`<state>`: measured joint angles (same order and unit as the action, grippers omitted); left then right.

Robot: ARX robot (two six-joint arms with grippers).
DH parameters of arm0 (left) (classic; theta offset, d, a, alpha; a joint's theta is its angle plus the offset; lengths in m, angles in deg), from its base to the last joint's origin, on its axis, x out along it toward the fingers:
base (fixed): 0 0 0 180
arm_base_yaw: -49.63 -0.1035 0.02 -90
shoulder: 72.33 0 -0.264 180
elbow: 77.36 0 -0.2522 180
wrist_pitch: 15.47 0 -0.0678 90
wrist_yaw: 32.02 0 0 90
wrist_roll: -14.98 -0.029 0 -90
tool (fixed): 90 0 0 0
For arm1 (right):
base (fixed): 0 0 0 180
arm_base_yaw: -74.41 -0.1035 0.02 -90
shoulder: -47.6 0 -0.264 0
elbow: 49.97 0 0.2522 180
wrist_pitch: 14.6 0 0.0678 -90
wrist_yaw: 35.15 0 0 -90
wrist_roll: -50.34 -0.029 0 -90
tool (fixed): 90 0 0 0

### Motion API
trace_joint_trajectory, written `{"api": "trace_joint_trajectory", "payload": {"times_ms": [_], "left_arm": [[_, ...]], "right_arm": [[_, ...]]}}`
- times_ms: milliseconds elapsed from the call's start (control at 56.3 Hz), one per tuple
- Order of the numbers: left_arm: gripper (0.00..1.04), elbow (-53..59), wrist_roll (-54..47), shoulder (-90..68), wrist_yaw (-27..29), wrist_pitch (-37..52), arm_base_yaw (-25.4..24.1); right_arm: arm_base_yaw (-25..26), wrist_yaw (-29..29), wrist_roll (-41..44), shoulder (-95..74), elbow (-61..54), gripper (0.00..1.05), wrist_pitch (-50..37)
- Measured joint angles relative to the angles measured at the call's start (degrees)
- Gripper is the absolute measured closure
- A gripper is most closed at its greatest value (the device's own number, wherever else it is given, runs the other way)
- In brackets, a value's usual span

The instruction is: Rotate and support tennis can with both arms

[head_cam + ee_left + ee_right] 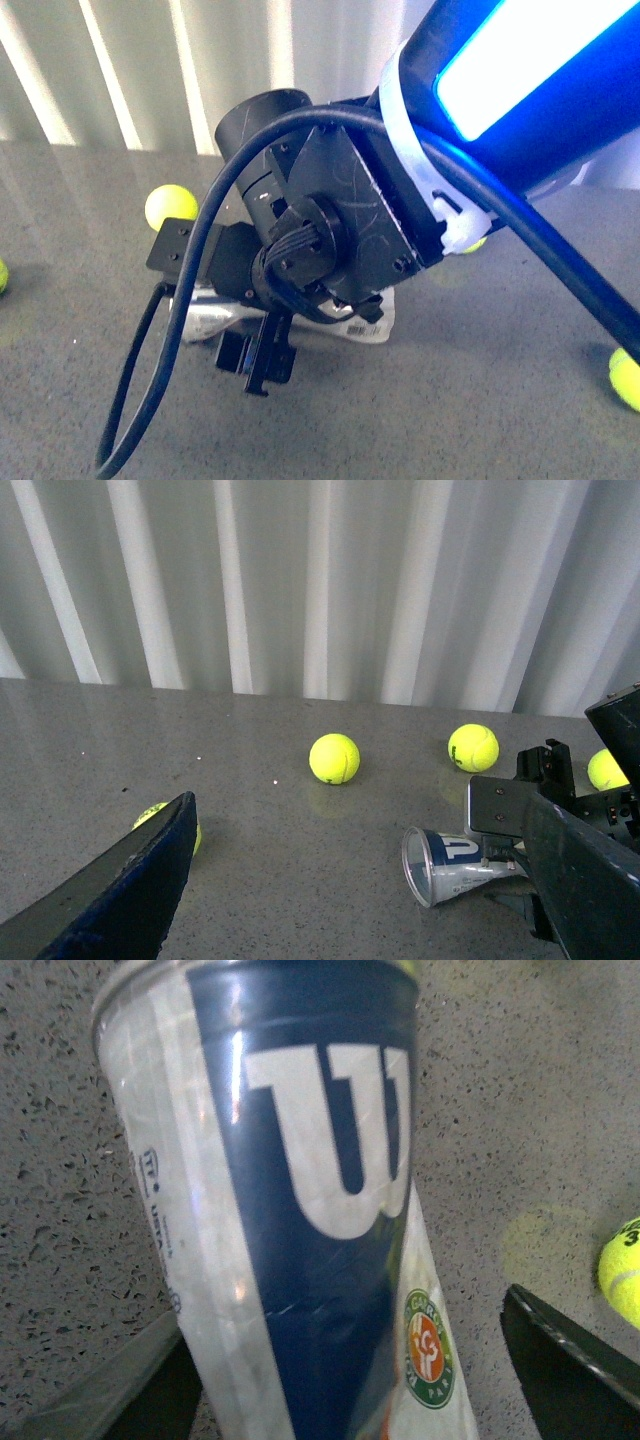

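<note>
The left gripper (140,880) shows two dark fingers spread wide, over the grey table (480,400) and touching nothing. A yellow ball (170,207) sits far left, near the ribbed white wall (120,70). A black cable (150,400) loops down from the right arm (340,220). Under that arm's wrist the tennis can (330,322) lies on its side on the table, centre of the scene. The right gripper (340,1310) is spread wide, a finger (570,1360) on either side of the can, with clear table showing between this finger and the label. Another ball (625,378) lies near right.
</note>
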<state>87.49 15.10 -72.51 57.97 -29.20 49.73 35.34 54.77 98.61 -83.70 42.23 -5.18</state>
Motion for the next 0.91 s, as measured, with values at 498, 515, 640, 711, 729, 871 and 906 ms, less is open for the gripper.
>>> {"api": "trace_joint_trajectory", "payload": {"times_ms": [498,515,640,711,729,871,906], "left_arm": [[0.07,0.0,0.0,0.0,0.0,0.0,0.0],[0.07,0.0,0.0,0.0,0.0,0.0,0.0],[0.07,0.0,0.0,0.0,0.0,0.0,0.0],[0.07,0.0,0.0,0.0,0.0,0.0,0.0],[0.07,0.0,0.0,0.0,0.0,0.0,0.0],[0.07,0.0,0.0,0.0,0.0,0.0,0.0],[0.07,0.0,0.0,0.0,0.0,0.0,0.0]], "right_arm": [[0.2,0.0,-6.8,14.8,-12.4,0.07,-3.6],[0.7,0.0,-7.1,15.8,-13.6,0.07,-4.3],[3.7,0.7,-9.1,20.0,-19.8,0.07,-8.2],[5.6,1.5,-10.6,22.7,-24.1,0.07,-11.0],[6.3,1.5,-11.1,23.5,-25.6,0.07,-12.2],[12.2,3.3,-14.1,31.0,-34.9,0.07,-20.3],[14.5,4.1,-15.1,33.5,-37.3,0.07,-22.5]]}}
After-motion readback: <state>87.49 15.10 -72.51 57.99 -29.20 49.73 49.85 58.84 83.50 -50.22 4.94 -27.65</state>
